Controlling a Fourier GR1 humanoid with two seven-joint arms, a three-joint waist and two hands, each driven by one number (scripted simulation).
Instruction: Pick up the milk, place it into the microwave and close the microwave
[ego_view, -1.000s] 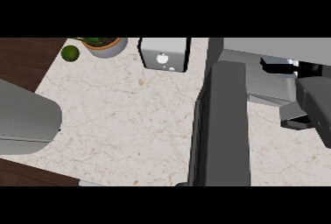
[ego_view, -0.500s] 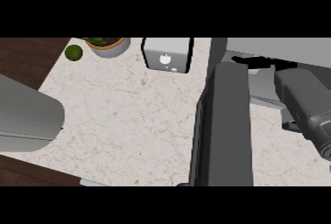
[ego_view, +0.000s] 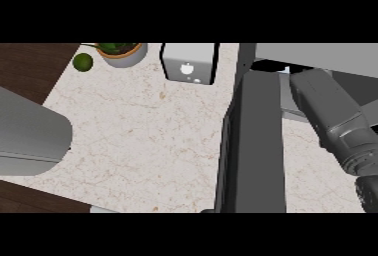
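The microwave (ego_view: 317, 52) stands at the upper right, its dark door (ego_view: 255, 150) swung open and seen edge-on as a long slab across the counter. My right forearm (ego_view: 332, 120) reaches from the lower right into the microwave's mouth. Only a dark bit of my right hand (ego_view: 270, 64) shows under the microwave's top, with a small white patch beside it that may be the milk (ego_view: 285, 70). On the left a large grey rounded object (ego_view: 26, 135) shows, with my left arm out of the picture.
A white boxy appliance (ego_view: 190, 62) stands at the back of the marble counter (ego_view: 148, 135). Left of it are a potted plant (ego_view: 122, 51) and a small green fruit (ego_view: 83, 62). Dark wood borders the counter's left edge.
My right forearm has pushed up and left, deeper into the microwave. The black hand that showed at the opening is now mostly hidden under the microwave's top.
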